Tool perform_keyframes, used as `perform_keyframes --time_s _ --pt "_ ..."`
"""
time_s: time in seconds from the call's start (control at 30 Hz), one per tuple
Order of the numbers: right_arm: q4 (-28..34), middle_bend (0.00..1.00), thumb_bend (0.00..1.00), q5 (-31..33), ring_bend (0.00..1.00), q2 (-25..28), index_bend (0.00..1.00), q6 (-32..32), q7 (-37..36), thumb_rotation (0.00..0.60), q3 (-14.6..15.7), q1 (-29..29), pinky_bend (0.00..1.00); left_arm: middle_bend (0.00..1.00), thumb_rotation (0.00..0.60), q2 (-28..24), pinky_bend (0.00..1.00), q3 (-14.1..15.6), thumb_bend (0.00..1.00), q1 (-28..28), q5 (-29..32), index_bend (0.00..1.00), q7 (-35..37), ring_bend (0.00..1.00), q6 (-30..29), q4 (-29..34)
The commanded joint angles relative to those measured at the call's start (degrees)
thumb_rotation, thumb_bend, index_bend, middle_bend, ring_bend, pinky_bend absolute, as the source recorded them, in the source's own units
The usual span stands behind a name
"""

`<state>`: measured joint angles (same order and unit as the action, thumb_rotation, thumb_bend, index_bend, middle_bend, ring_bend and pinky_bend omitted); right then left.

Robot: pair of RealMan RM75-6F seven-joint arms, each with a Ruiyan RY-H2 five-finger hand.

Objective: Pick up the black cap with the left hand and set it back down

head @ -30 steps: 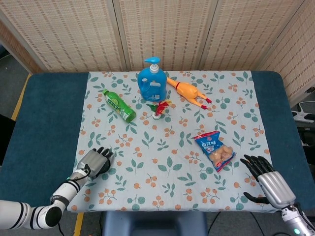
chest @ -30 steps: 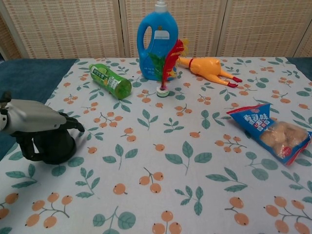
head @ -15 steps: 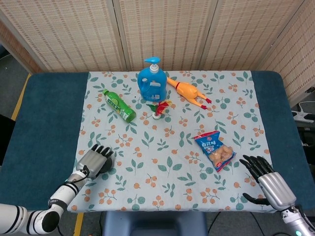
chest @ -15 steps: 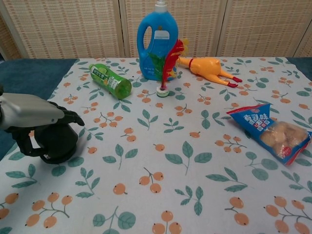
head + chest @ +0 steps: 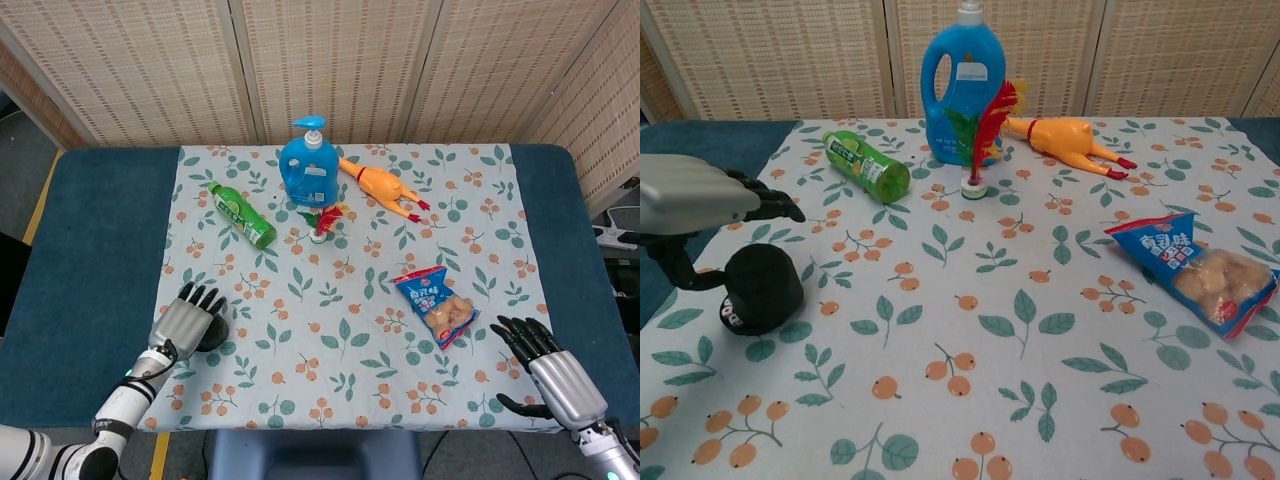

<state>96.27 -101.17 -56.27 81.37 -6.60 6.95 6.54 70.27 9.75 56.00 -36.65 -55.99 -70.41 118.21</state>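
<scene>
The black cap point(image 5: 762, 291) sits on the flowered tablecloth point(image 5: 970, 340) near the front left; in the head view only a sliver of the black cap point(image 5: 214, 337) shows beside my hand. My left hand point(image 5: 702, 200) hovers just above and to the left of it, fingers stretched out over the cap and off it, thumb hanging down beside its left edge. From above, the left hand point(image 5: 186, 319) covers most of the cap. My right hand point(image 5: 553, 372) hovers over the front right edge of the table, fingers spread, holding nothing.
A green bottle point(image 5: 242, 214) lies behind the cap. A blue pump bottle point(image 5: 308, 170), a red-green feather shuttlecock point(image 5: 321, 222) and a rubber chicken point(image 5: 382, 186) stand at the back middle. A snack bag point(image 5: 437, 306) lies on the right.
The left hand's fingers have let go of the cap and lifted off it, straightening out. The cap stays on the cloth. The right hand has barely moved.
</scene>
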Motion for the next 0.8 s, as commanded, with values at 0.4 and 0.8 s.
perform_keyframes --time_s 0.4,0.8 --pt "0.65 0.0 0.12 0.71 0.0 -0.81 0.0 -1.72 2.27 0.522 -0.03 0.39 0.0 0.0 0.6 -5.52 0.06 1.08 0.4 -5.75 -6.39 0.0 10.91 0.0 6.84 -1.96" --pt "0.87 0.0 0.12 -0.13 0.0 -0.58 0.0 -2.4 1.96 0.522 0.64 0.78 0.0 0.0 0.6 -6.23 0.08 -1.89 0.31 -8.79 -18.02 0.0 22.62 0.0 11.96 -1.7"
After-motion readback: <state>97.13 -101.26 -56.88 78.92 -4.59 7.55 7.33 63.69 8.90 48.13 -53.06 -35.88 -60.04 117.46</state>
